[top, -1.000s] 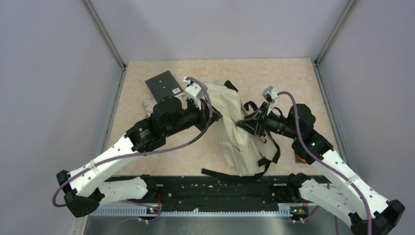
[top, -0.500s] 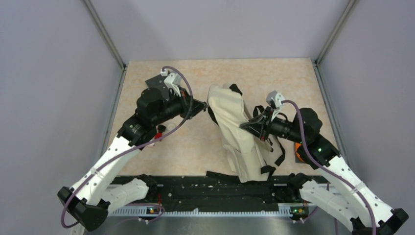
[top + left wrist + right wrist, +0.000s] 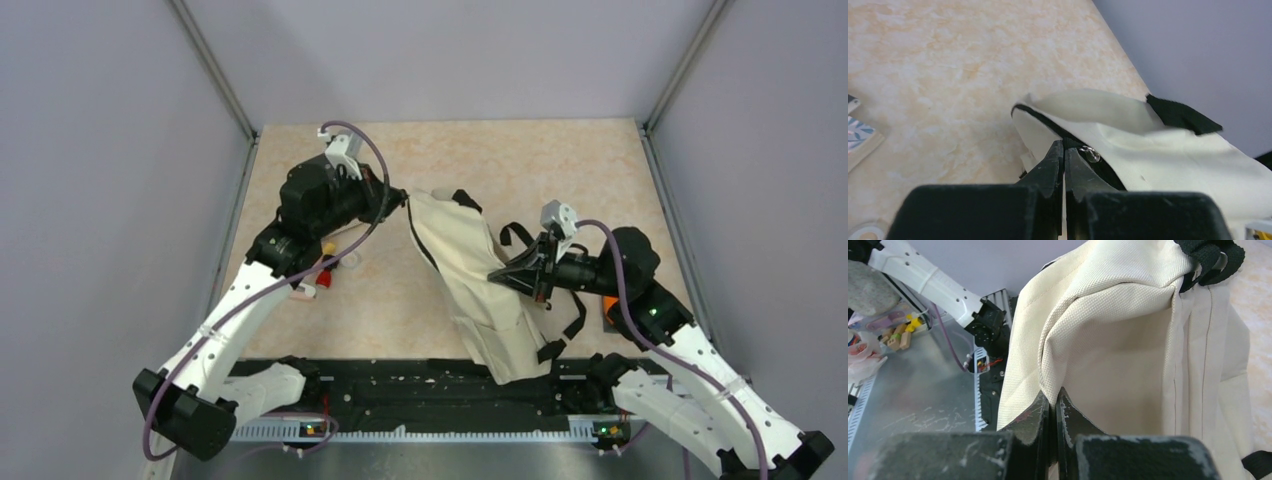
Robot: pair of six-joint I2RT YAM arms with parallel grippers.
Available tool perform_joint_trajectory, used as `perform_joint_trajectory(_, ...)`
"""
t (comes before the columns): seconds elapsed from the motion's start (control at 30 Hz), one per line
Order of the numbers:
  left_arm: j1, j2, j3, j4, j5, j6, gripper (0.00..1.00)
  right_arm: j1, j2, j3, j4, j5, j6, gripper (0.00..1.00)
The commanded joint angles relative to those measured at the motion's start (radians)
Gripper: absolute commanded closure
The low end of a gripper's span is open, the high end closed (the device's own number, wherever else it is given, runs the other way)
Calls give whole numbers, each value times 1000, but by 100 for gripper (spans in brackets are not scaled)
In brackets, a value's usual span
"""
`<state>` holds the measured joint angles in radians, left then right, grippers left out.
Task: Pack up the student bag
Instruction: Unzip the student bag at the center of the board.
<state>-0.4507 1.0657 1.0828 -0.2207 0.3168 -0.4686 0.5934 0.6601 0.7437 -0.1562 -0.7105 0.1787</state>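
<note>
1. The student bag (image 3: 480,300) is being held mid-worktop (image 3: 560,160), long axis running far-left to near edge.
2. Far rim, by zip ring (image 3: 1091,153), is being pinched by left gripper (image 3: 1064,146).
3. Mid-bag fabric fold is being clamped by right gripper (image 3: 1052,399).

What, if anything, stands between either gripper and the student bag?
Nothing visible. The left gripper is shut on the dark opening edge of the student bag, beside a small metal ring. The right gripper is shut on a fold of its cream fabric.
</note>
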Motion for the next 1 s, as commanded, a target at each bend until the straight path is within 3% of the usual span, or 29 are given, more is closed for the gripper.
perform_joint_trajectory(0.0,56,40,16,144,-133,35,100,6,-44,8,148,-158,7,100)
perform_joint_trajectory(0.33,80,231,61,114,-218,59,100,7,-81,-25,249,-172,30,100)
perform_joint_trajectory(0.5,81,252,60,67,-259,67,99,6,-92,-62,278,-127,21,100)
perform_joint_trajectory(0.6,81,196,48,80,-227,74,87,6,-95,-84,279,-80,7,100)
perform_joint_trajectory(0.63,81,174,45,78,-233,73,78,6,-96,-91,285,-73,6,100)
perform_joint_trajectory(0.7,81,128,53,44,-248,74,49,6,-96,-102,302,-65,14,100)
perform_joint_trajectory(0.77,81,72,45,22,-259,76,31,6,-100,-111,317,-58,18,100)
perform_joint_trajectory(0.97,80,-60,-49,-1,-95,9,13,6,-99,-124,343,-40,19,100)
